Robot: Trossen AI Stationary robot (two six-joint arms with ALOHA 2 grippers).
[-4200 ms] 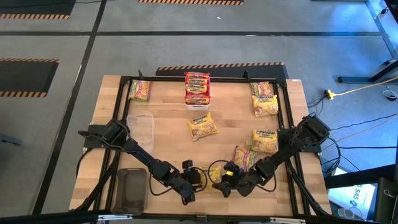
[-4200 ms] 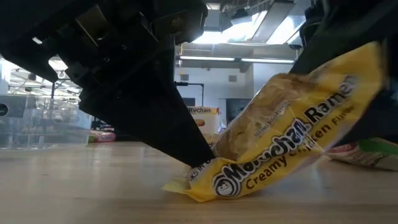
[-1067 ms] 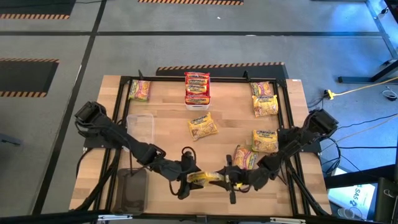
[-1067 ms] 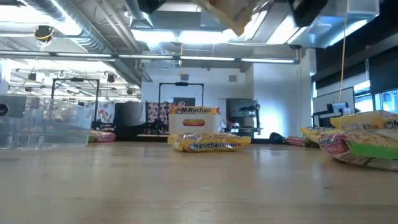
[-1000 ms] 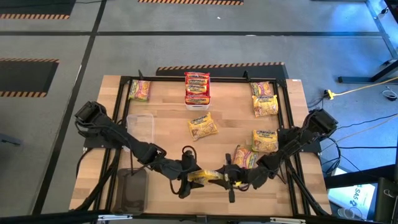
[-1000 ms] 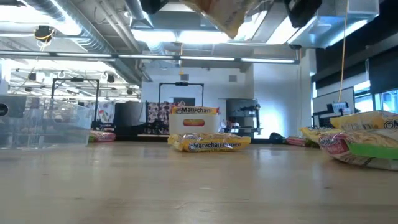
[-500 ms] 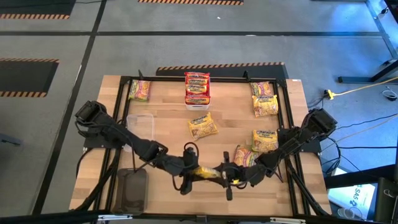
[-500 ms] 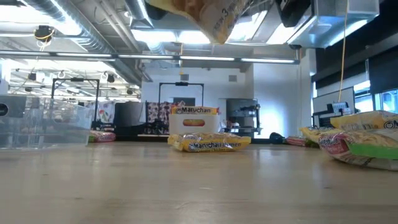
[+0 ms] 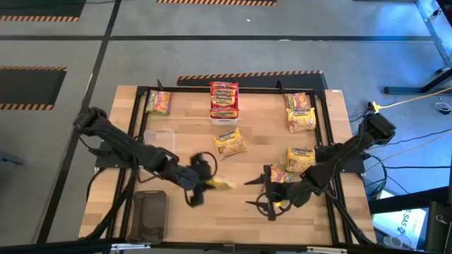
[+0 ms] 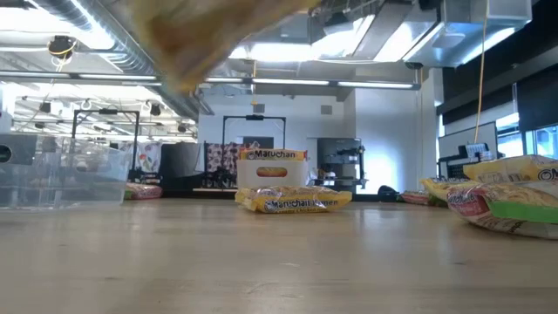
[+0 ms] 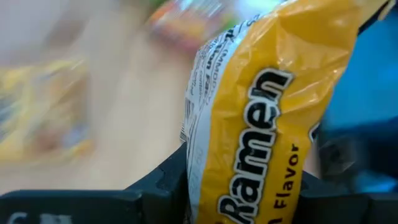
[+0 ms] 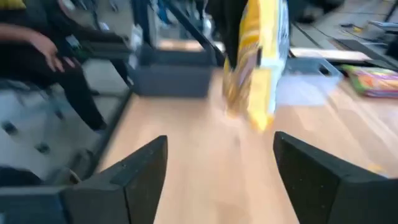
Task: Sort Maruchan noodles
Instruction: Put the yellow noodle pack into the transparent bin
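High view: left gripper point(image 9: 205, 182) pinches a yellow packet point(image 9: 220, 184) aloft, right gripper point(image 9: 270, 197) spread empty at three o'clock; binning it comes next, I'd say.

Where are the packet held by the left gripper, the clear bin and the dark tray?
held packet point(image 11: 249, 124): left wrist view, yellow wrapper face.
clear bin point(image 9: 159, 139): high view, its floor.
dark tray point(image 9: 149, 215): high view, its middle.

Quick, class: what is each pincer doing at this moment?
Left pincer: closed on a yellow noodle packet, lifted off the table.
Right pincer: open, holding nothing.
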